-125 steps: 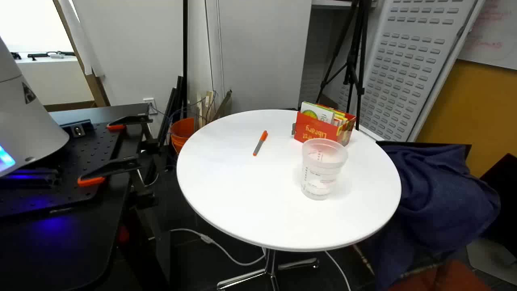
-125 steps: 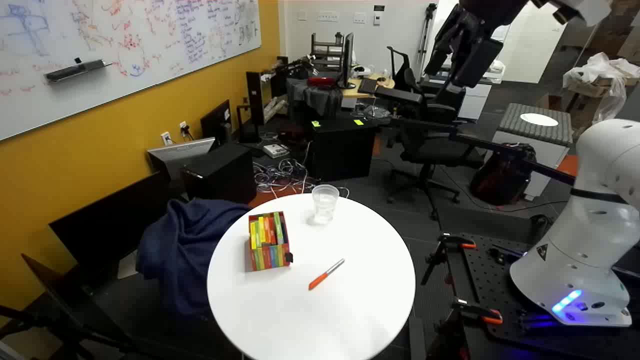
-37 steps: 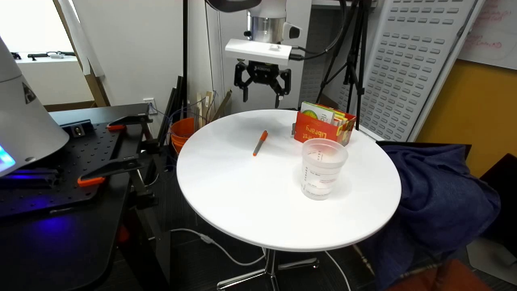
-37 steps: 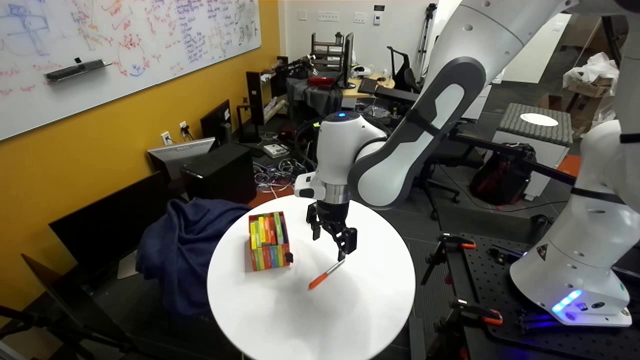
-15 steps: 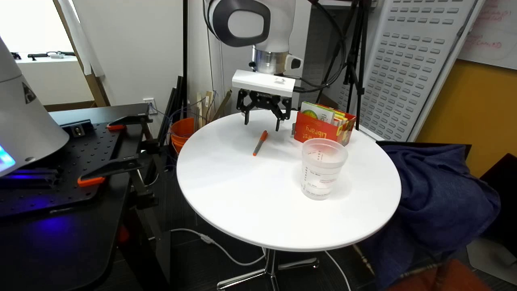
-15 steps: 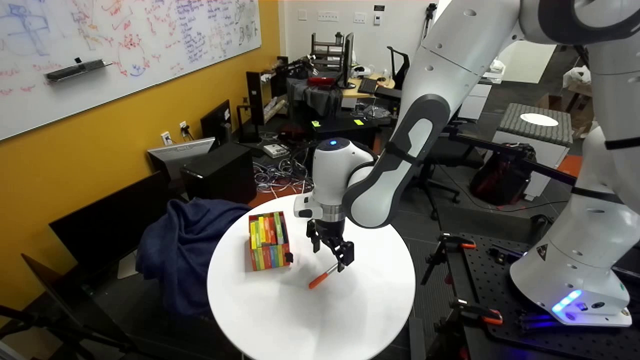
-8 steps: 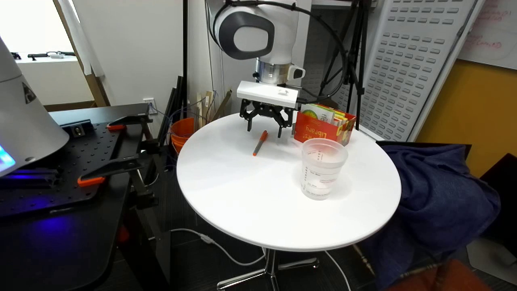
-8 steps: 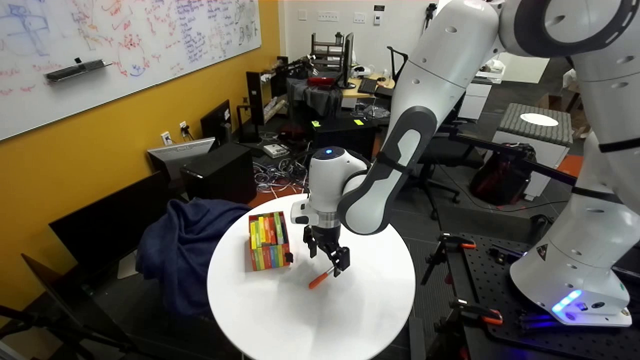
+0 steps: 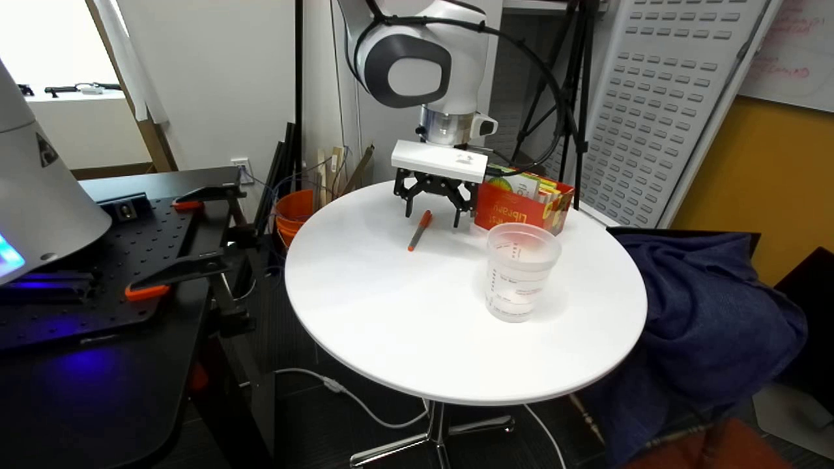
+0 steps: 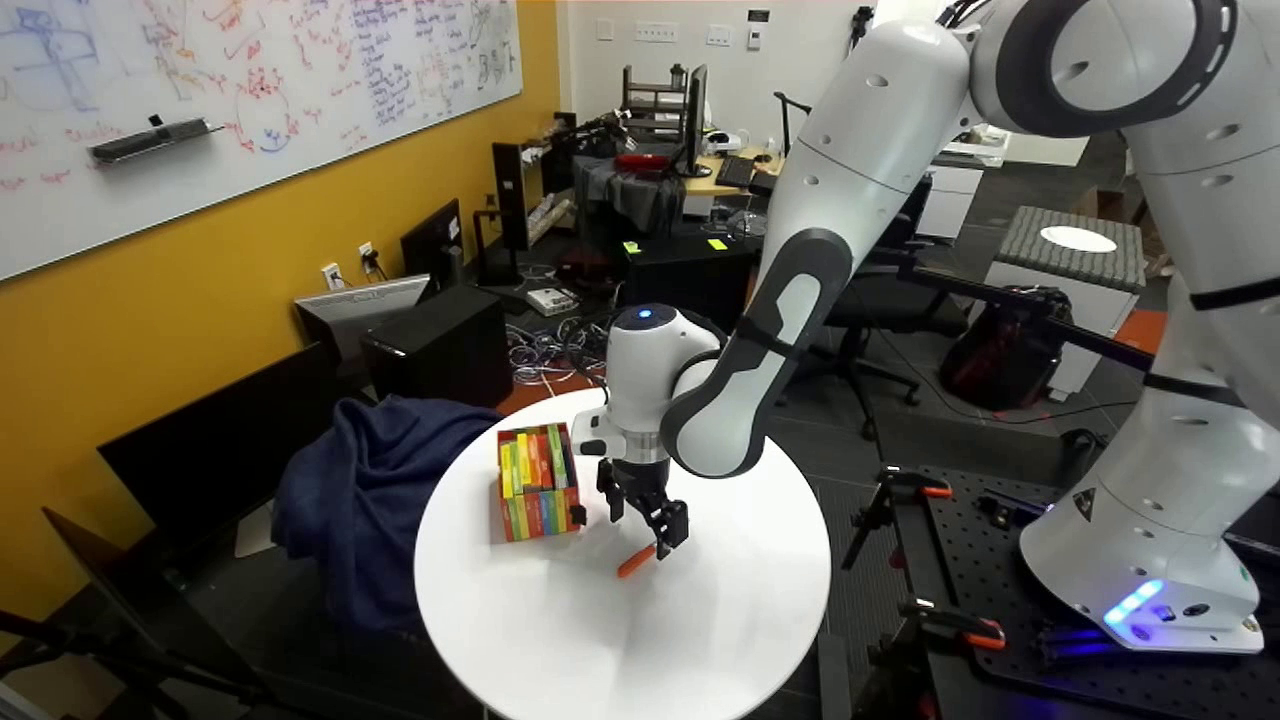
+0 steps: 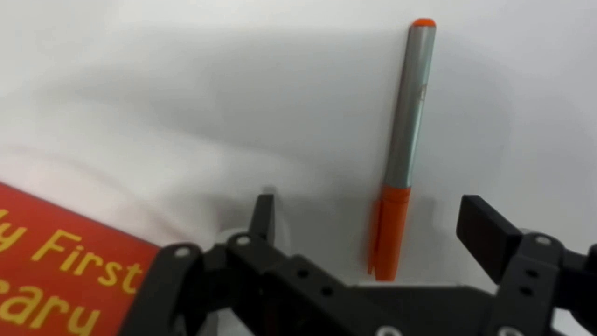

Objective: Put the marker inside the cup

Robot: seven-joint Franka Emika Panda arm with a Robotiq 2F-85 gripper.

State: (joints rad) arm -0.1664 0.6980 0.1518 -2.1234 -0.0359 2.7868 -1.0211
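My hand (image 11: 368, 205) is spread, its two fingers (image 11: 264, 217) wide apart and pointing down toward the worktop (image 9: 391, 312); I cannot tell whether their tips touch it. Seen from my wrist, the orange capped end of the marker (image 11: 403, 140) shows in the gap, clear of both fingers and nearer the one on the right of that view. Its grey length runs out beyond them and finishes in an orange tip, the whole of it lying flat on the worktop.

Just beside my hand stands a red box (image 11: 60, 275) with yellow lettering; in both exterior views I see books (image 10: 528, 465) ranked upright inside it. Farther off, in an exterior view, the clear cup (image 9: 518, 280) stands upright on the worktop, well apart from the marker, with printed marks down its wall. The worktop is round and white. Past its rim a navy cloth (image 9: 707, 312) hangs in folds on one side, and an orange bucket (image 9: 293, 212) shows on the other. In an exterior view a whiteboard (image 10: 300, 80) covered with handwriting hangs on a yellow wall (image 10: 250, 280).
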